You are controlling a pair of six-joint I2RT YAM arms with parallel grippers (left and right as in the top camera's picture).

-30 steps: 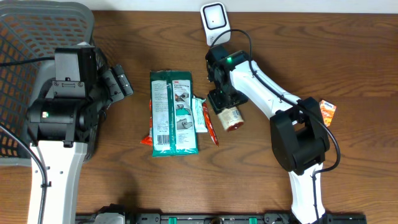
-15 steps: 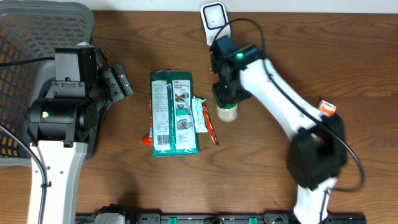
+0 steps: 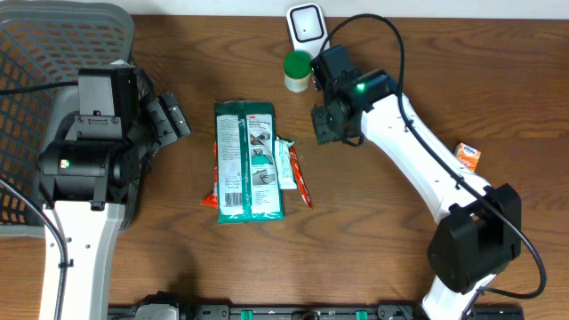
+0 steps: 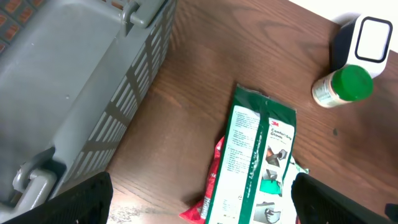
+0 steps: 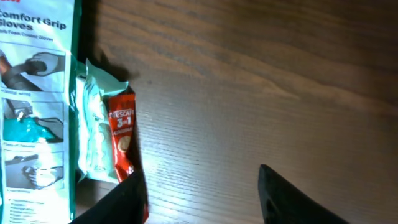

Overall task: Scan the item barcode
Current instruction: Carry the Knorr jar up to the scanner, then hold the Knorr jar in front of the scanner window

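Spot green-capped bottle upright on table, just beside white scanner. Find right fingers apart and empty; left fingers spread wide too.

Overhead: straight down, whole bench. Left wrist: oblique, farther off, facing scanner. Right wrist: close, low over wood. All three share glove pack.

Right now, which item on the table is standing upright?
The green-lidded jar beside the white scanner; the gloves pack and small packets lie flat.
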